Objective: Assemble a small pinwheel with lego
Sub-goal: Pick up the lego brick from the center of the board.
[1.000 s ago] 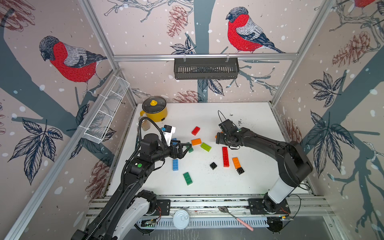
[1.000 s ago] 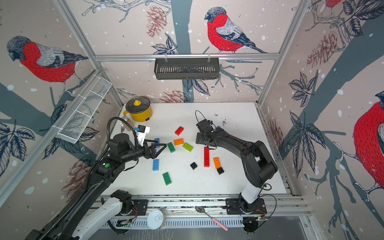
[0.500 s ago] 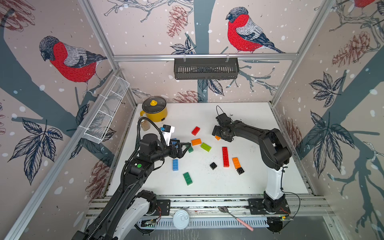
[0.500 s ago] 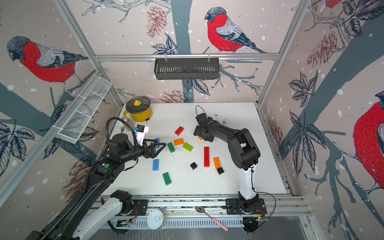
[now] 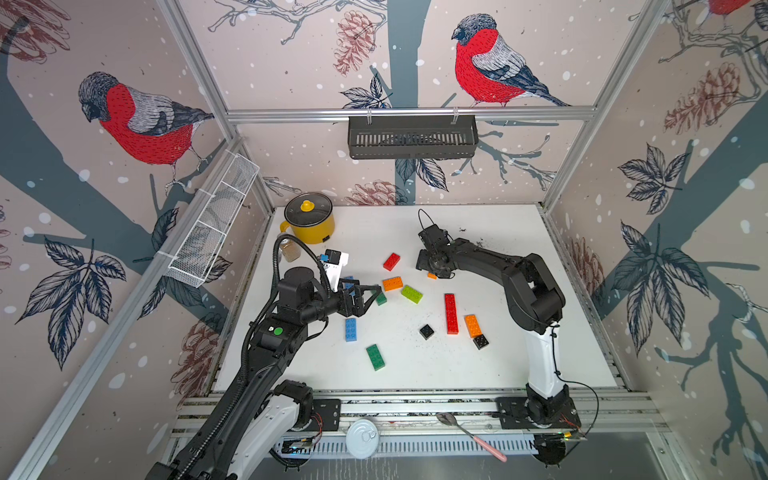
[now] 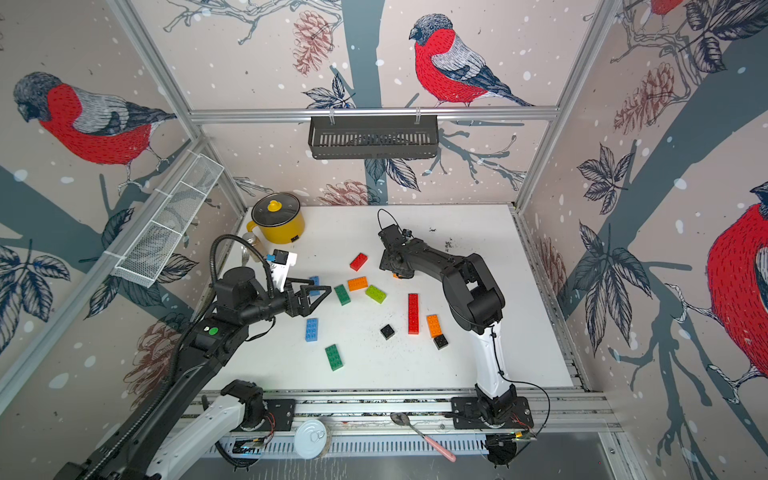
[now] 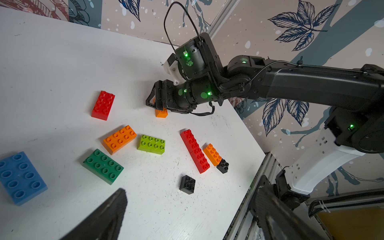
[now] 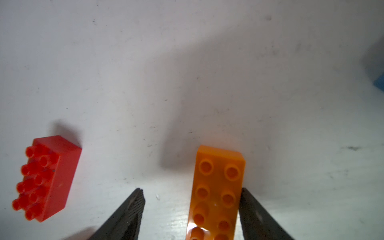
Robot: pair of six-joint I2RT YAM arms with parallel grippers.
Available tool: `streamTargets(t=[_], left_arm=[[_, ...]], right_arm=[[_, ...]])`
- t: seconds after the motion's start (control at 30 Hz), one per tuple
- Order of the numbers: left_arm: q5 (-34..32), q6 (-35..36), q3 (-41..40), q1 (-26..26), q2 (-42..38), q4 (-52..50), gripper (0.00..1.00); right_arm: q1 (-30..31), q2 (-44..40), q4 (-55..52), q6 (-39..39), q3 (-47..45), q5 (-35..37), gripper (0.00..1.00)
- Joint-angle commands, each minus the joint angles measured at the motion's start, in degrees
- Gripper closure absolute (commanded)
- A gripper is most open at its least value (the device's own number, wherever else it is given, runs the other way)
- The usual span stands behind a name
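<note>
Orange brick is laid flat on table, straddled by right gripper, long axis along the fingers. Jaws apart: one finger touching, other clear. Left gripper is spread wide, farther off.

**White worktop**: scuffed, with dark specks scattered over it.
- Far-left corner: lidded yellow pot, with a small jar just beside it.
- Centre: red brick, orange brick, lime brick, dark green brick, blue brick.
- Nearer the front edge: second green brick.
- Toward the right edge: long red bar. Second orange brick lies just beside it, with a black square at that brick's front end.
- Other black square lies apart.
- Third orange brick lies near the red brick.
</note>
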Motion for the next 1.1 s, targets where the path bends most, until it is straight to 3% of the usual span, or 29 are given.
streamTargets(t=[0.0,0.1,0.17,0.3,0.47,1.07], left_arm=[[0.53,0.00,0.36,-4.66,0.69,0.47,0.03],[-2.65,-1.16,2.11,-10.99,3.35,-2.68,0.03],[-2.00,-1.90,2.51,-12.21,4.48,-4.26,0.03],[-6.05,-1.15,0.25,-12.26,3.02,-4.13,0.03],[-6.45,-0.17,0.64,-12.26,3.07,-4.19,0.03],[-7.07,-0.06,0.62,-12.17,2.67,-4.44,0.03]], right_arm=[[0.26,0.86,-3.68,-1.45,1.44,4.75,0.37],[0.69,1.23,-4.97,-2.22,2.26,6.07,0.44],[0.88,1.40,-5.32,-2.69,2.53,6.34,0.47],[0.85,1.85,-5.73,-2.70,2.97,6.63,0.56],[1.25,1.98,-6.57,-2.10,3.61,8.19,0.60],[1.11,1.79,-6.36,-3.12,3.68,7.64,0.68]])
